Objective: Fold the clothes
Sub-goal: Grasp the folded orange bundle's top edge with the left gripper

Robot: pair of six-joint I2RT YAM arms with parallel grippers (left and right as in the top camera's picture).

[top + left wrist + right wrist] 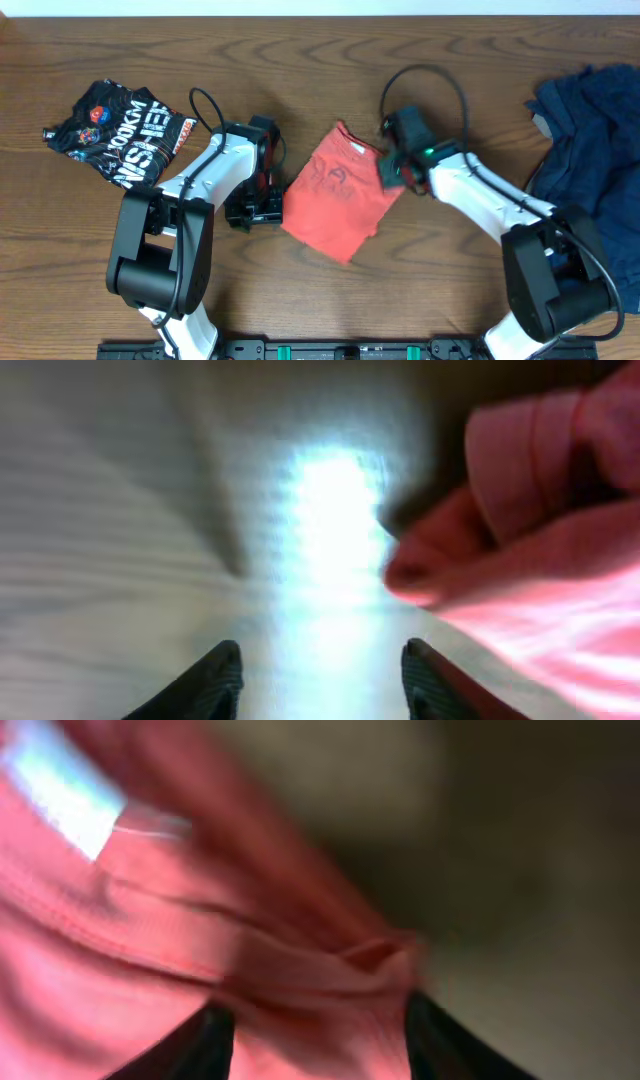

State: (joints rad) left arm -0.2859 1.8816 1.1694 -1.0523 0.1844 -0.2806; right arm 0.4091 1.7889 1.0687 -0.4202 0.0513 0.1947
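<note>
Coral-red shirt (335,200) lies folded to a rough rectangle at the middle of the wooden table (320,50), between the two arms. It has a dark logo on the chest (too small to read from overhead).

Left gripper (320,660) is low at the shirt's left edge. Its fingers (215,680) are apart with bare table between them. The red cloth sits off to their right, not in the gap.

Right gripper (325,1025) is at the shirt's upper right corner. Red cloth bunches between its fingers (440,1045). The view is blurred, so I cannot tell whether they pinch it or merely straddle it. A pale patch on the cloth shows no legible text.

Black shirt (115,135) lies crumpled at far left, with white block lettering cut by folds; "OOKM" is roughly readable, and there are small red patches. A heap of navy shirts (590,130) lies at far right.
</note>
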